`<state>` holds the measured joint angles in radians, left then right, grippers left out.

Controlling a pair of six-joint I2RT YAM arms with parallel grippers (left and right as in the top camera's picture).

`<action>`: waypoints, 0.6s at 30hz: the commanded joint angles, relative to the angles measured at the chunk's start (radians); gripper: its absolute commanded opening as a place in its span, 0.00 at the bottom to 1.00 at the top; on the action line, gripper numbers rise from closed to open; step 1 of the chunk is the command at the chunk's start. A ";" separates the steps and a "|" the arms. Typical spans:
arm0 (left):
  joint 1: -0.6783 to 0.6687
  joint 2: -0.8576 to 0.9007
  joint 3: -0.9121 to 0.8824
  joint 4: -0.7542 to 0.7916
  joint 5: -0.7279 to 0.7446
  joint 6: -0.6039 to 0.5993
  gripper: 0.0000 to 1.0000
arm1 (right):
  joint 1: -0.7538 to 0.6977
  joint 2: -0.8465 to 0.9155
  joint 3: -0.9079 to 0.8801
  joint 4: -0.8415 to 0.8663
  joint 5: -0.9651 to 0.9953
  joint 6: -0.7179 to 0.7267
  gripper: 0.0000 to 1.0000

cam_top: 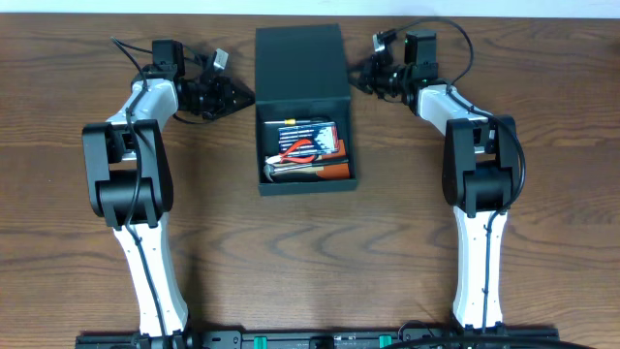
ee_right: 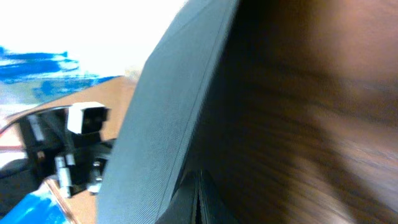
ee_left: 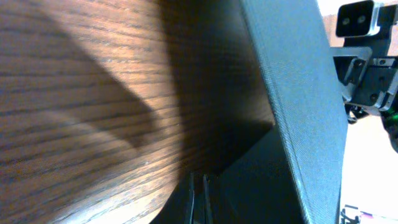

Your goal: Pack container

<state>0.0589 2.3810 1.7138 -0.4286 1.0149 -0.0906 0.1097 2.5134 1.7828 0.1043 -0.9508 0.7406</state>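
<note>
Overhead gives us the most: one wooden worktop (cam_top: pixel 58 242), a left arm (cam_top: pixel 126 174) and a right arm (cam_top: pixel 480 170), and one container (cam_top: pixel 300 58) sitting mid-worktop between them, lid flap open toward the far side. Inside we count one pair of red-handled pliers (cam_top: pixel 308 147) and one orange piece (cam_top: pixel 335 172). The other bits in there include a blue-and-white packet.

The left gripper (cam_top: pixel 242 97) sits right against the lid's left edge and the right gripper (cam_top: pixel 360 78) is just beside its right edge. Both wrist views are mostly filled by the dark lid panel and blurry wood, with the fingers cut off at the bottom. Both grippers are shut, but we honestly can't tell whether either's got hold of the lid.
</note>
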 commanded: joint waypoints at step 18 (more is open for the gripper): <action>-0.006 -0.235 -0.002 -0.004 0.095 -0.019 0.06 | -0.010 -0.002 0.003 0.395 -0.225 0.377 0.02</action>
<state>0.0586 2.3085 1.7073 -0.4377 1.1114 -0.1081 0.1009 2.5137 1.7805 0.4477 -1.1107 1.0485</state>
